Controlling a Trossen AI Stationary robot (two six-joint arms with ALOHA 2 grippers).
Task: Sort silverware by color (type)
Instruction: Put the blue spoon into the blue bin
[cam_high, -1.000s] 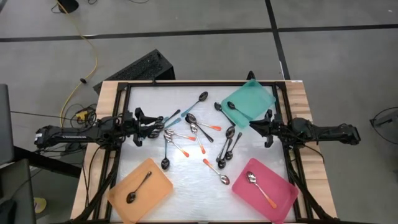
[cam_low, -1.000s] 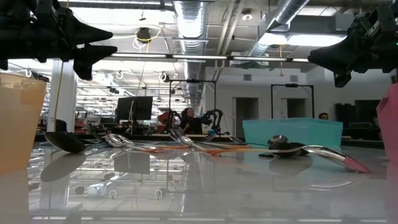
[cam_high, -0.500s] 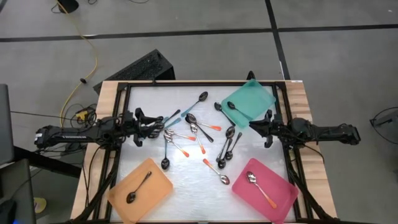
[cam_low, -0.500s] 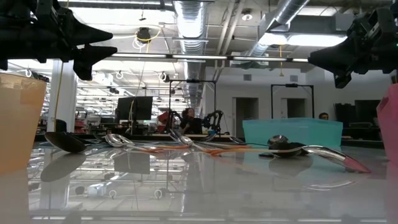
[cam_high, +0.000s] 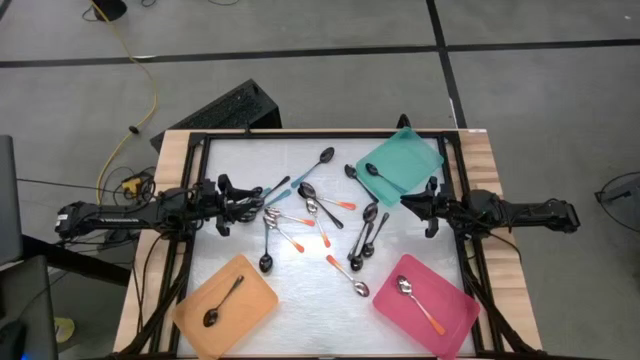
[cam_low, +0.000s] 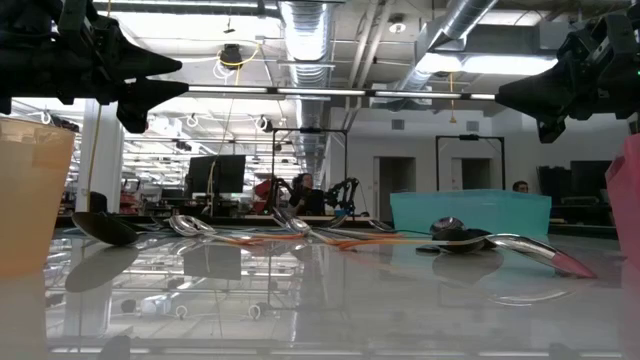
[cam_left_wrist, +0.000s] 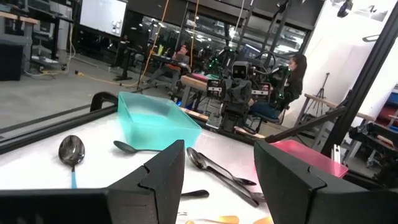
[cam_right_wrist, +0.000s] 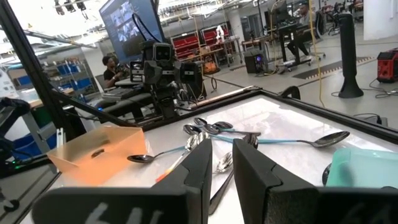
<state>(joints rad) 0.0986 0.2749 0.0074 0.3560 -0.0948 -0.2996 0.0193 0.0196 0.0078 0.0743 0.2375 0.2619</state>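
The silverware (cam_high: 318, 222) lies scattered mid-bench, between the teal tray (cam_high: 403, 163), pink tray (cam_high: 428, 306) and orange tray (cam_high: 228, 306), one spoon in each; the left claw (cam_high: 258, 200) hovers at the pile's edge, fingers apart, empty; the right claw (cam_high: 412, 205) hangs beside the teal tray, narrowly parted, holding nothing.

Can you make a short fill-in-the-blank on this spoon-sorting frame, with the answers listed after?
1. The flat orange tray holds exactly ____ spoon.
2. The shiny spoon with a thin orange handle lies in the flat ____ tray.
3. The flat teal tray sits at the table's far ____ corner in the high view.
4. The left end effector hangs over the spoon pile with its fingers ____.

Missing words: one; pink; right; open
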